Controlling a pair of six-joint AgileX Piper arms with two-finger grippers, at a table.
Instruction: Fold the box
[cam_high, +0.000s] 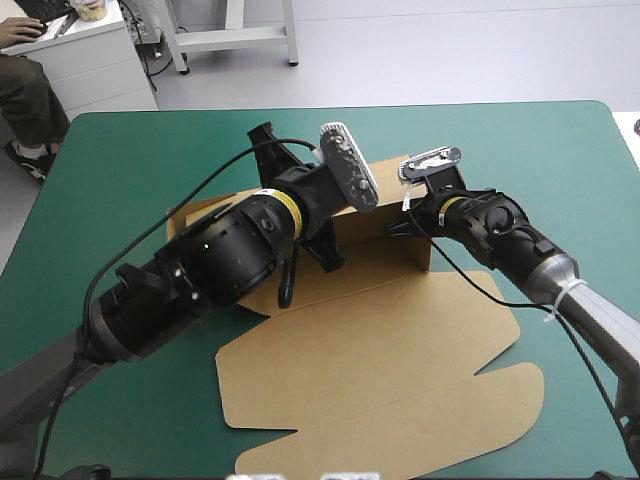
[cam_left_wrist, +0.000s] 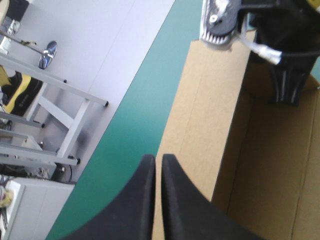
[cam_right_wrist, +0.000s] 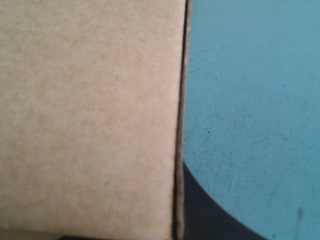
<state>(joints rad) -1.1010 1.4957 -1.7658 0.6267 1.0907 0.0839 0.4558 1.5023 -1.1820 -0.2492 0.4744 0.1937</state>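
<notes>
- The box (cam_high: 392, 290) lies at the middle of the teal-green cover (cam_high: 140, 150), partly raised. Its walls stand under the two grippers, and the wide lid (cam_high: 400, 380) lies flat on the side toward the arms' bases.
- The left gripper (cam_left_wrist: 158, 159) is well above the far wall (cam_left_wrist: 210, 115) of the box. Its black fingers (cam_left_wrist: 144, 200) are all but closed, with only a slit between them. The wall's outer edge only shows through that slit, and the gripper does not grip the box.
- The right gripper (cam_high: 410, 225) is at the box's right corner, near the left one, and is clamped on the board. One finger (cam_right_wrist: 215, 220) lies against the wall's outer side, over bare cover. The other is hidden behind the brown face.
- In the high view the thick left arm (cam_high: 200, 270) crosses over the left half of the raised part. It hides the wall there and its own gripper's fingertips. The right wrist covers the corner it holds.
- Like the high view, the left wrist view shows the tray's inside. A brown floor lies below its fingers and the far wall runs ahead of them. Farther off, the right gripper reaches down with a black finger on the inner side of the corner.
- Only the right wrist view shows the wall's cut edge close up, as a dark line between board and cover, just beside the finger.
- Only the high view shows the flat lid with its tabs. It also shows a brown piece of the box's left side past the left arm.
</notes>
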